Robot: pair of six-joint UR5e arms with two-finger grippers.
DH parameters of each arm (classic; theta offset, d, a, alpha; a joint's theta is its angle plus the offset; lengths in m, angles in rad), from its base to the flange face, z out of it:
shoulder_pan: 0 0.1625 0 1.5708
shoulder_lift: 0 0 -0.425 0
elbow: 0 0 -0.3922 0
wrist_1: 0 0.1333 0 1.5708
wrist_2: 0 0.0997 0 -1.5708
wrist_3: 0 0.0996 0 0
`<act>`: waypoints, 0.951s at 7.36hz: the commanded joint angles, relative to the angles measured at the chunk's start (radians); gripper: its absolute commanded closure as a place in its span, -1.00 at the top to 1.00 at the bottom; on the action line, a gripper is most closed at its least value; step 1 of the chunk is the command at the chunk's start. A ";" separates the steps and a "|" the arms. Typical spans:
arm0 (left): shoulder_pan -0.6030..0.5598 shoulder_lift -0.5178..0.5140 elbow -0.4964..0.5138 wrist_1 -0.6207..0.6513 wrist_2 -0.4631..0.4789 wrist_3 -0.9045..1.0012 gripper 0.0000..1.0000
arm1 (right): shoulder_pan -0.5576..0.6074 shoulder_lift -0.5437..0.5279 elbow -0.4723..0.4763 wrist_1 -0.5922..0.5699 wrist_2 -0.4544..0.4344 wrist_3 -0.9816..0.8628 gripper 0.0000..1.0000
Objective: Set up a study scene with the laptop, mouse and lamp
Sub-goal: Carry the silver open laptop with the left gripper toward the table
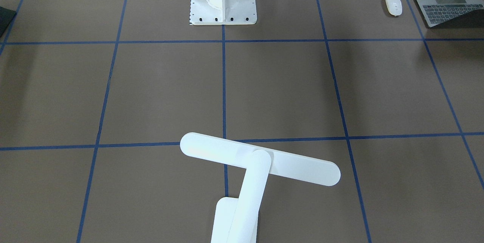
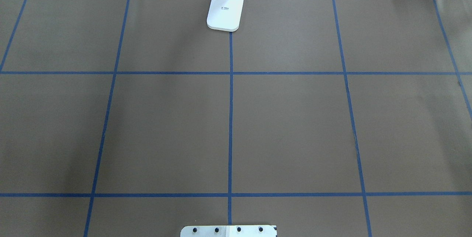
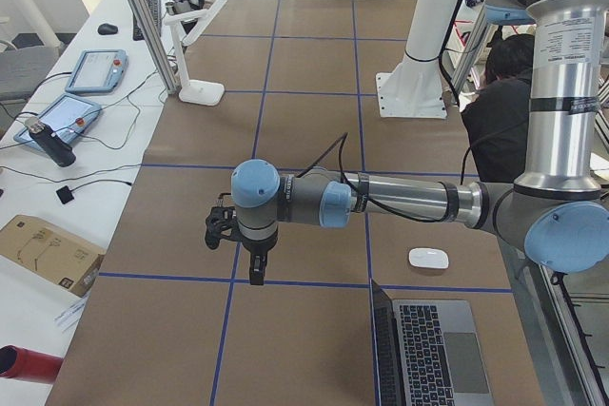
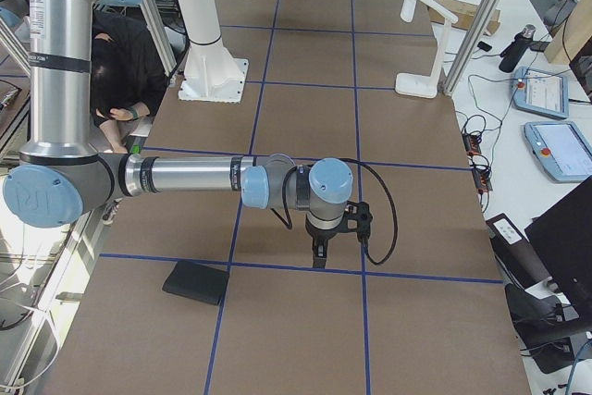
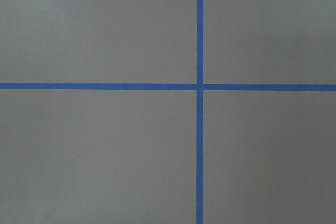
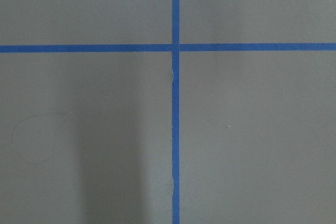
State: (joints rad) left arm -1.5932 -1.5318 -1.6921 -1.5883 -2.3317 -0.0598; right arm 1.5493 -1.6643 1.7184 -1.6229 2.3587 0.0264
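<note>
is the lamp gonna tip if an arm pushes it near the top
Likely yes: the lamp is tall, its long bar head overhanging a small base. A low push on the base would probably slide it instead.

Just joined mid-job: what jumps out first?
The white desk lamp with its long flat bar head stands at the table's far edge on the centre line. The open slim grey laptop and glossy white oval mouse lie side by side at the robot's left. The left gripper and right gripper point down over the brown table.
</note>
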 commanded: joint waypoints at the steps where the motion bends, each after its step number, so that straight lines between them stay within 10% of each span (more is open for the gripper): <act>1: -0.001 0.002 0.006 -0.001 0.000 0.002 0.99 | 0.000 -0.002 0.003 0.000 0.007 0.000 1.00; 7: 0.001 -0.005 0.000 0.002 0.000 0.005 0.99 | 0.003 -0.009 -0.002 0.005 0.039 -0.003 1.00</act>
State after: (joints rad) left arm -1.5923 -1.5324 -1.6898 -1.5892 -2.3318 -0.0554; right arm 1.5509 -1.6683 1.7153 -1.6208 2.3880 0.0244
